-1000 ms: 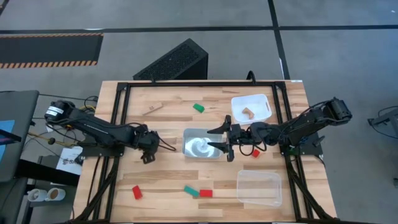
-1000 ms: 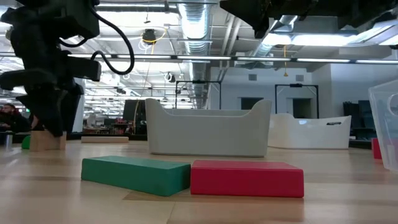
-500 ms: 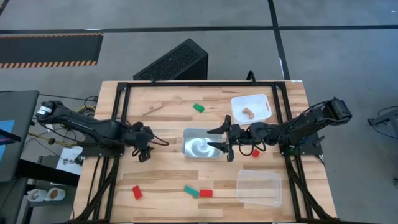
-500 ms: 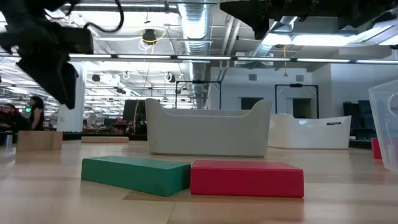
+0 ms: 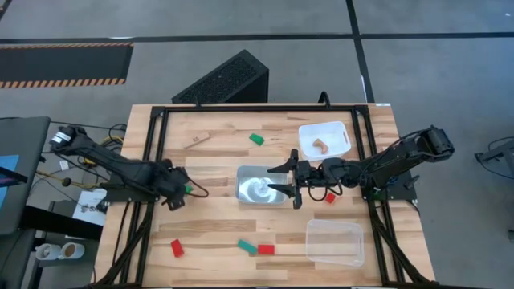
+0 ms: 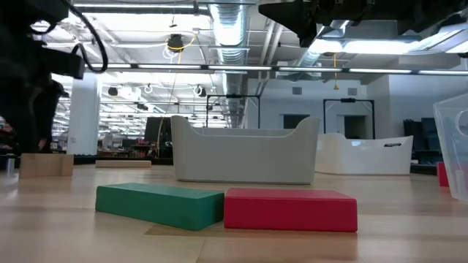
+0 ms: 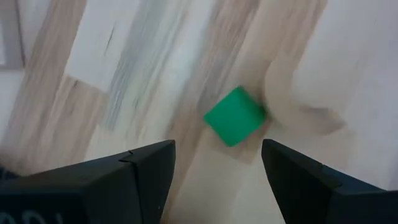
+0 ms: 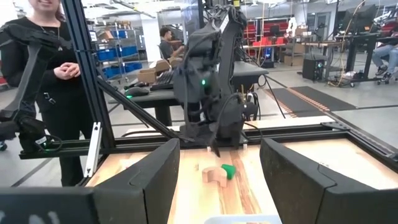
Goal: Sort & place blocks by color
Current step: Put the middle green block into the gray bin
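Observation:
My left gripper (image 5: 173,198) hangs open over the table's left part, pointing down with nothing between its fingers (image 7: 217,155). Just ahead of it a green block (image 7: 235,116) lies flat on the wood (image 5: 187,190), close beside a plain wood block (image 7: 292,106). My right gripper (image 5: 285,178) stands open and level over the silvery tray (image 5: 261,186), also holding nothing (image 8: 219,155). Near the front edge, a green block (image 6: 159,205) and a red block (image 6: 290,210) lie end to end.
A white tray (image 5: 324,138) at the far right holds a wood block (image 5: 320,145). A clear tray (image 5: 333,241) sits at the near right. Loose blocks: red (image 5: 330,197), red (image 5: 177,248), green (image 5: 256,139), wood (image 5: 197,140). A person (image 8: 43,74) stands beyond the table.
My left gripper has drawn back toward the table's left edge, rising off the table and away from the green and wood blocks, which now show uncovered. Its fingers have stayed apart. The right arm has kept still.

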